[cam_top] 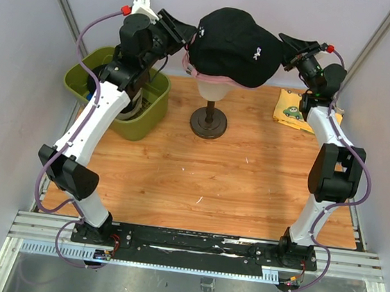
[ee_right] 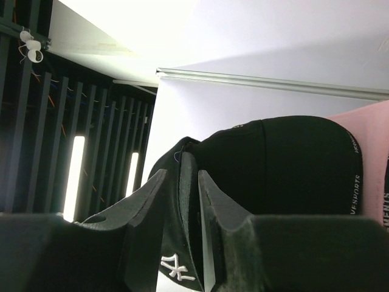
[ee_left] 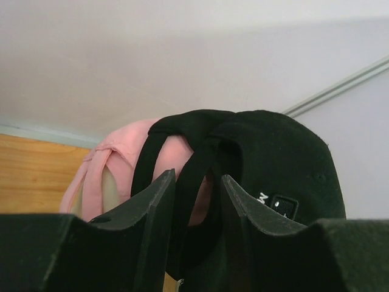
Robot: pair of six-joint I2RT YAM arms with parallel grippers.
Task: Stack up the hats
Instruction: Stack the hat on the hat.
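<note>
A black hat (cam_top: 233,45) sits on top of a pink hat (cam_top: 212,79) on the cream mannequin head (cam_top: 211,92). My left gripper (cam_top: 187,39) is at the hat's left side. In the left wrist view this gripper (ee_left: 197,176) is part open around the black back strap (ee_left: 194,164), and the pink hat (ee_left: 121,152) shows behind it. My right gripper (cam_top: 284,41) is at the hat's right side. Seen from the right wrist, this gripper (ee_right: 181,171) is closing on the black brim (ee_right: 189,207), which has a white logo. The same hat's black crown (ee_right: 285,164) and a pink edge (ee_right: 371,121) lie beyond it.
The mannequin's dark round stand (cam_top: 208,124) is at the back middle of the wooden table. An olive-green bin (cam_top: 148,124) with fabric inside stands at the back left under my left arm. A yellow printed cloth (cam_top: 293,109) lies at the back right.
</note>
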